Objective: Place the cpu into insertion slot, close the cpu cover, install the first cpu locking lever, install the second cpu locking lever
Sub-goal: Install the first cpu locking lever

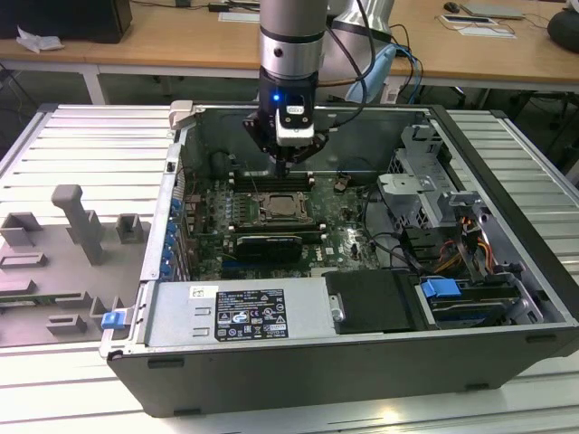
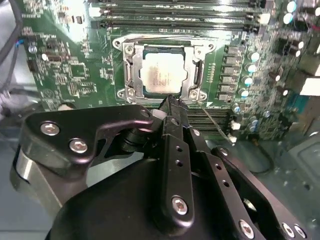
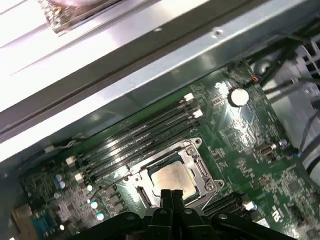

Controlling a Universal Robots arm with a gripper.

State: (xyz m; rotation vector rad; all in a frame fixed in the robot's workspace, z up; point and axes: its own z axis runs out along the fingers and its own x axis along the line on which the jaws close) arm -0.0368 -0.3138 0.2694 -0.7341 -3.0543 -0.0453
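Item 1, hand: I see its two black fingers pressed together at the tips with nothing between them. It hangs inside the open computer case, above the green board. In both wrist views the fingertips sit over the near edge of the insertion slot.

Item 2, cpu: seated flat in the insertion slot with its silvery-beige top facing up. The hand is not touching it, as far as I can tell.

Item 3, cpu cover: lying flat over the slot, its window framing the cpu.

Item 4, thin metal rod: runs out from a corner of the slot and slants across the neighbouring black sockets. I cannot tell whether it is latched.

Item 5, memory slots: long, black, just beside the insertion slot.

Item 6, case: rests on a ribbed metal bench.

Item 7, grey moulded fixture: on the bench at the exterior view's left, well apart from the hand.
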